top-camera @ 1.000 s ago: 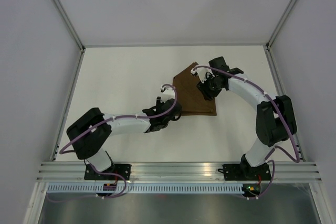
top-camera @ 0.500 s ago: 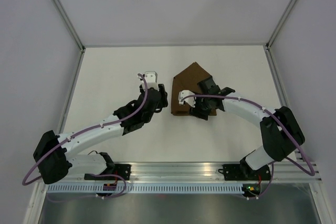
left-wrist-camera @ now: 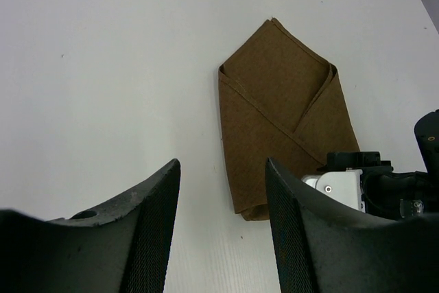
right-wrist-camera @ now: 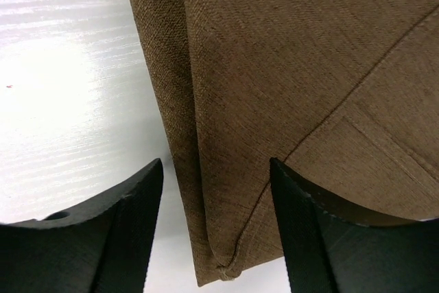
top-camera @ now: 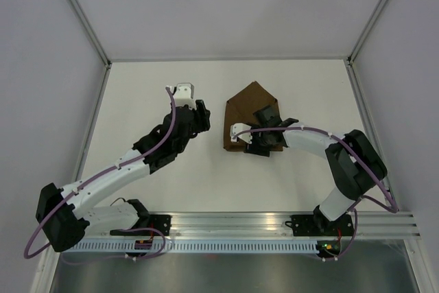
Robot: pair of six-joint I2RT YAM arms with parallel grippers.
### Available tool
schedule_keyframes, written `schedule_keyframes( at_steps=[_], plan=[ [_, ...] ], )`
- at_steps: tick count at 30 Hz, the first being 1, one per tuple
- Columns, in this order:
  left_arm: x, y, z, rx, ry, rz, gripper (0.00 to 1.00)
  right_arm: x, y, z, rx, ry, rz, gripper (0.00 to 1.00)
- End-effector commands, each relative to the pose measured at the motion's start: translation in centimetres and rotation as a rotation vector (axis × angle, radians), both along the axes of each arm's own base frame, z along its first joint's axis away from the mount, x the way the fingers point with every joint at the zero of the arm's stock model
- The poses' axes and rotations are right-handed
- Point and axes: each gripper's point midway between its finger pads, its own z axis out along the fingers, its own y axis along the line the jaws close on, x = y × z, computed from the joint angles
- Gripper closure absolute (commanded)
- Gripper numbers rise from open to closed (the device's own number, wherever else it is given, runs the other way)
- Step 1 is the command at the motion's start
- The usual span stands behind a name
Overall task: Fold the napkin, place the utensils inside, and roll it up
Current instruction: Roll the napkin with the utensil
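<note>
One napkin (top-camera: 248,109) folded, left fingers (left-wrist-camera: 154,217) withdrawn, right fingers (right-wrist-camera: 130,224) wider

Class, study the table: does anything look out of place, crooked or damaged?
Nothing is spilled or torn. The napkin lies folded into a pointed packet, its flaps crossing unevenly. One oddity: no utensil shows in any view; whether it is inside the folds cannot be told.

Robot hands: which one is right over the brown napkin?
The right gripper: it hangs open over the napkin's edge. The left gripper is off to the side, above bare table.
</note>
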Motion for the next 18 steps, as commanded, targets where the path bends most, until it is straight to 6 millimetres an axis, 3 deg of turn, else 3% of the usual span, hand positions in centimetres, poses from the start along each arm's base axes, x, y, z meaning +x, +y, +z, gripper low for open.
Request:
schedule_keyframes(
  at_steps=[1, 8, 18],
  plan=[
    [0.4, -0.4, 1.2, 0.026, -0.027, -0.053, 0.42, 0.2, 0.5, -0.7, -0.004, -0.008, 0.035, 0.33],
    [0.6, -0.7, 1.0, 0.062, -0.033, -0.097, 0.42, -0.7, -0.5, -2.5, -0.056, 0.039, 0.045, 0.40],
    [0.1, -1.8, 0.3, 0.104, -0.038, -0.197, 0.43, -2.3, -1.6, -4.5, -0.121, 0.130, 0.060, 0.58]
  ],
)
